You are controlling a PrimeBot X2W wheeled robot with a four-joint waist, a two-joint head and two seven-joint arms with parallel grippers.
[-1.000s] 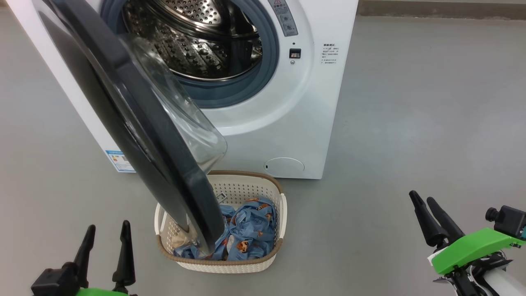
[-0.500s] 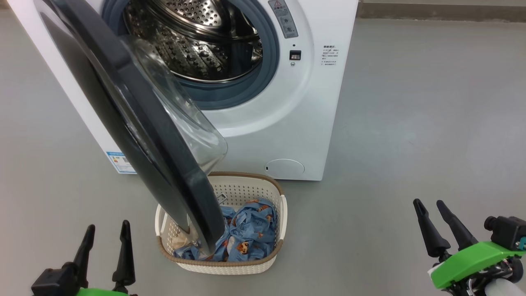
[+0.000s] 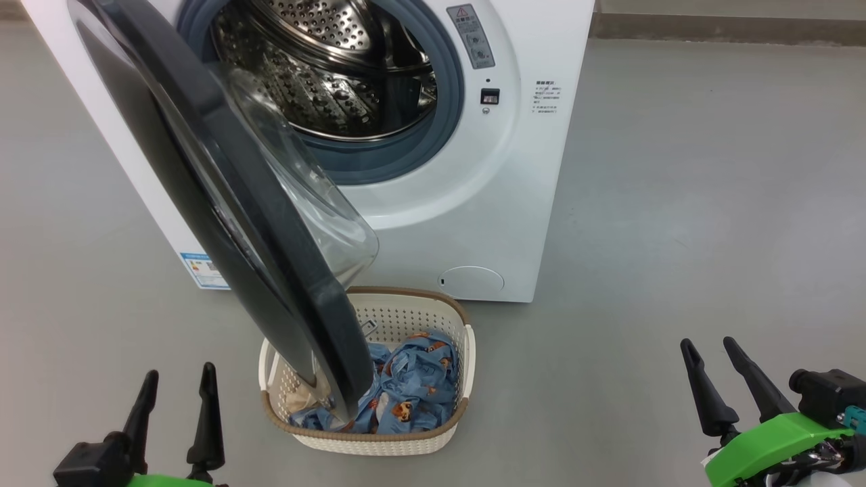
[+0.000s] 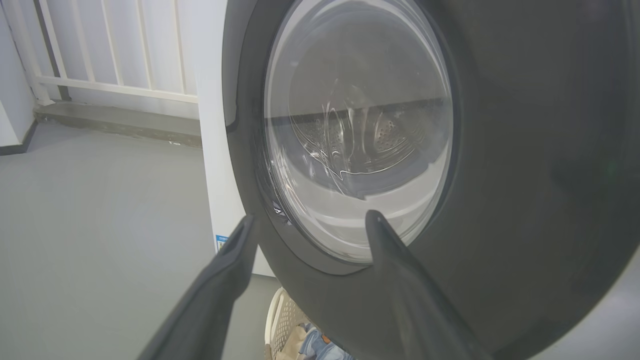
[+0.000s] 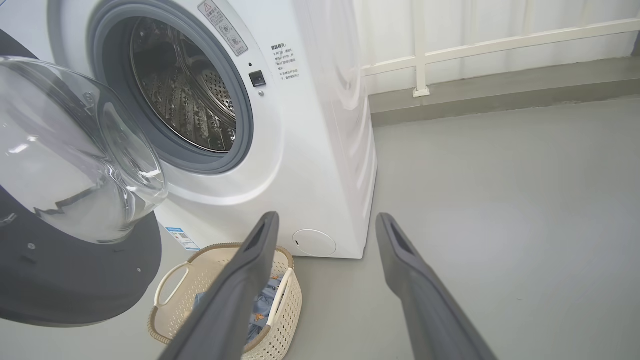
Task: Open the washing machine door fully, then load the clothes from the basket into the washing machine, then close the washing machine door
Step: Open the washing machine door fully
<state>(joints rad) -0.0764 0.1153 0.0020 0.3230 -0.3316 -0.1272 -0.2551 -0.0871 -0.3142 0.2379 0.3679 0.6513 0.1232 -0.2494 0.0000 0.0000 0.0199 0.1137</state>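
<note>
The round black-ringed glass washing machine door [image 3: 264,210] juts partly open from the white front-loading washing machine [image 3: 528,169]. It overhangs the left of the cream perforated plastic basket [image 3: 379,439] and the light blue bear-print clothes [image 3: 413,385] inside. Nearer, the left gripper [image 3: 180,370] and right gripper [image 3: 708,341] hover spread wide and empty, probably to swing the door clear.

Smooth grey floor [image 3: 690,203], white railing [image 5: 419,55] (on a low kerb [image 5: 500,92])

Smooth grey floor [image 3: 676,203], shown in every view. At its far edge a raised grey kerb [image 5: 500,87] is seen, on which a white railing [image 5: 500,42] with upright bars is mounted. A white wall [image 4: 10,90] with dark skirting [image 4: 15,148] is met at one end.
</note>
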